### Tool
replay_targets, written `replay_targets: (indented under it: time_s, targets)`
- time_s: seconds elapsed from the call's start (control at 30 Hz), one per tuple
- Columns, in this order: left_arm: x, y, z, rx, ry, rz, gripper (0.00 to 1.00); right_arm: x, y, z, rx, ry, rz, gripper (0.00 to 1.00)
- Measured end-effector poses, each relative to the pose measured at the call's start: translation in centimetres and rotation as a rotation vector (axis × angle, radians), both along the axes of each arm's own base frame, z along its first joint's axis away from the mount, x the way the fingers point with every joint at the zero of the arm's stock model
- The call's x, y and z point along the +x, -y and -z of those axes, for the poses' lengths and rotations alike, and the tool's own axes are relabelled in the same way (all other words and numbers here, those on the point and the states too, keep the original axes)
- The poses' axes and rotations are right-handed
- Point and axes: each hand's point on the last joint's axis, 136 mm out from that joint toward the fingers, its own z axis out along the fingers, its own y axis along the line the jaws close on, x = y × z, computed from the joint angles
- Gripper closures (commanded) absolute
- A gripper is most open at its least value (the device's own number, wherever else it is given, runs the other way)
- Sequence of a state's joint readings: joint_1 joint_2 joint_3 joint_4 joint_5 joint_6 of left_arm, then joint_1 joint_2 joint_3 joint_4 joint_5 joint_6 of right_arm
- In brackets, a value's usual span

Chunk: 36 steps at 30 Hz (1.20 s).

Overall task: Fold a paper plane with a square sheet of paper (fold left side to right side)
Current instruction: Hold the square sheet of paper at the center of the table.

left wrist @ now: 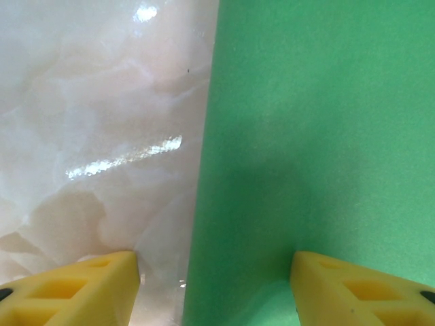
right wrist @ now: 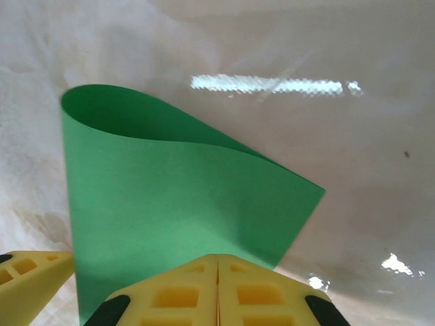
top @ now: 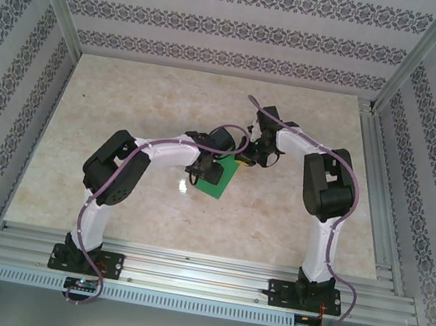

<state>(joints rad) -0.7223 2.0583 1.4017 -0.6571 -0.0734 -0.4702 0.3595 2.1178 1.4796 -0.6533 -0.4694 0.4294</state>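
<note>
Top external: both arms reach inward and meet over the middle of the pale marble-pattern table [top: 125,113]. The square sheet of paper [top: 220,182], bright green, lies at centre table, directly under the two wrists. The left gripper [top: 198,172] is at the sheet's left side and the right gripper [top: 244,157] at its far right corner. Jaw state is not readable from this height. The walls [top: 225,29] carry bands of dark floral print. An aluminium rail [top: 198,274] holds both bases.

Left wrist: the left gripper [left wrist: 214,292] is released, with its yellow fingers [left wrist: 68,292] set wide apart. One finger is over bare table [left wrist: 102,136] and the other over the green sheet [left wrist: 319,136]. The sheet's straight left edge runs up between them. The sheet lies flat here, and nothing is pinched.

Right wrist: the right gripper [right wrist: 217,292] is clenched, its fingertips pressed together. The sheet [right wrist: 177,197] runs in under them, apparently pinched at its near edge. It is lifted and curled over on itself, with a rounded bend at the upper left. Glossy table [right wrist: 353,170] lies beyond. Another yellow finger piece [right wrist: 27,282] sits at the lower left; I cannot tell whose.
</note>
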Motion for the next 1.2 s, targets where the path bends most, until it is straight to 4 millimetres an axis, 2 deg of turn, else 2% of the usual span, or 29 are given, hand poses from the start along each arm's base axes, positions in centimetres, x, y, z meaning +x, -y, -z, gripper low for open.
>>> replay_targets:
  time_s: [0.13, 0.5, 0.67, 0.77, 0.87, 1.0, 1.07, 1.2]
  targets:
    - [0.0, 0.0, 0.0, -0.001, 0.0, -0.003, 0.38, -0.3, 0.1, 0.9, -0.007, -0.021, -0.001, 0.93]
    - [0.0, 0.4, -0.9, -0.029, 0.003, 0.003, 0.3, -0.2, 0.4, 1.0, -0.03, -0.016, -0.003, 0.94]
    - [-0.4, 1.2, -1.7, -0.121, -0.039, 0.011, 0.25, -0.2, 0.4, 1.0, -0.046, -0.01, -0.006, 0.94]
    - [-0.9, 1.7, -3.1, -0.192, -0.061, 0.022, 0.25, -0.2, 0.5, 1.0, -0.048, -0.011, -0.006, 0.94]
    - [-0.7, 2.4, -6.1, -0.274, -0.03, 0.035, 0.29, -0.2, 0.4, 1.0, -0.052, -0.012, -0.008, 0.94]
    - [-0.2, 3.1, -9.4, -0.357, 0.025, 0.051, 0.41, -0.1, 0.5, 1.0, -0.058, -0.015, -0.014, 0.94]
    - [0.0, 3.6, -10.0, -0.388, 0.033, 0.056, 0.47, -0.2, 0.5, 1.0, -0.059, -0.015, -0.017, 0.94]
    - [0.3, 4.4, -9.8, -0.441, 0.016, 0.061, 0.56, -0.2, 0.5, 1.0, -0.06, -0.013, -0.023, 0.94]
